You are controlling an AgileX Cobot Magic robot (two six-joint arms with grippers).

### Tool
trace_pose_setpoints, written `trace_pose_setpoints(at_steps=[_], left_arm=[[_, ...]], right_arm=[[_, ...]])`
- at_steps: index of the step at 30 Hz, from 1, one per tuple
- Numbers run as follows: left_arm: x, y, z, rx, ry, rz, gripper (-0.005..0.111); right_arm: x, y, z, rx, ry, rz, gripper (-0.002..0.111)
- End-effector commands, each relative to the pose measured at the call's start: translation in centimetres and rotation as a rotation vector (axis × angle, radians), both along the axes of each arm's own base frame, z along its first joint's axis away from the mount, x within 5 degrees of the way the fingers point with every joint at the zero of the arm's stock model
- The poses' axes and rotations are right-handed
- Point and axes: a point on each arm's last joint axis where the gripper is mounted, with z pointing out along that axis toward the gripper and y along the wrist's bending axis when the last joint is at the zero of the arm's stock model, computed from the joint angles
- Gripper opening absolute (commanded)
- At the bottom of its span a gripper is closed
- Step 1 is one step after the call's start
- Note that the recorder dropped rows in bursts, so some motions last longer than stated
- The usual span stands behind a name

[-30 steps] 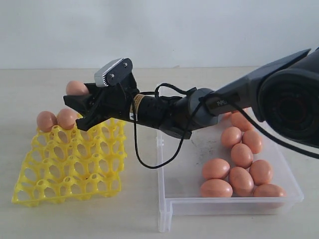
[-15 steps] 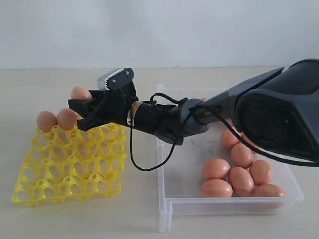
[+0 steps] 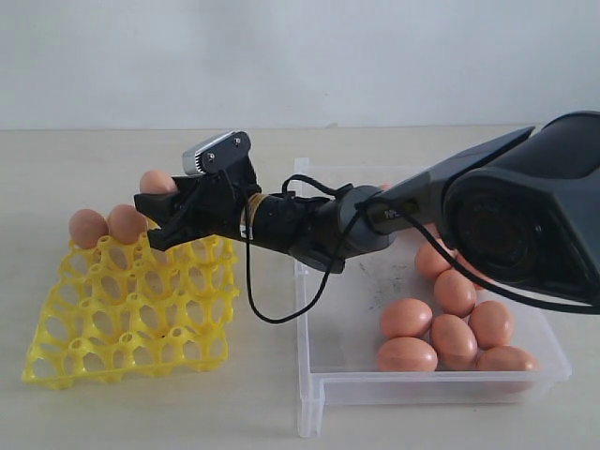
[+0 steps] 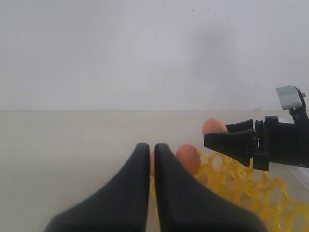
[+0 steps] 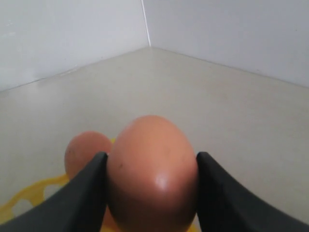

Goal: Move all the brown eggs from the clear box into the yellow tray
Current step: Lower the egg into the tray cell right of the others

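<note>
In the exterior view I see the right gripper [image 3: 161,214] over the far edge of the tray [image 3: 131,314], jaws spread an egg's width and clamped on the held egg [image 3: 157,181], just above the tray's far row. The seated eggs [image 3: 125,223] fill two cups at the tray's far left corner, just beside it; the other cups stand open. The box [image 3: 314,394] lies right of the tray, bare table between, with the loose eggs [image 3: 455,323] crowded toward its side away from the tray. The left wrist view shows the left gripper [image 4: 150,157] with jaws pressed together on nothing, apart from the tray [image 4: 241,186], open table around it. In the right wrist view the held egg [image 5: 152,169] fills the gap between the fingers [image 5: 87,188], one of the seated eggs [image 5: 86,147] close behind, and bare table past the tray [image 5: 29,195].
</note>
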Motion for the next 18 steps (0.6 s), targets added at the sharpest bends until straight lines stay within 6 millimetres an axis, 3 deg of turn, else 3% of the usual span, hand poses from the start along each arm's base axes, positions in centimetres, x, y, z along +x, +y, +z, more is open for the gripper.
trace_pose_setpoints(at_steps=[1, 6, 18], left_arm=[[0.0, 0.0, 0.0, -0.005, -0.013, 0.006, 0.004], [0.0, 0.0, 0.0, -0.005, -0.013, 0.006, 0.004], [0.0, 0.0, 0.0, -0.005, -0.013, 0.006, 0.004]], right_arm=[[0.0, 0.1, -0.8, -0.007, 0.001, 0.005, 0.000], [-0.1, 0.1, -1.8, -0.007, 0.015, 0.008, 0.000], [0.0, 0.0, -1.8, 0.000, 0.050, 0.000, 0.000]])
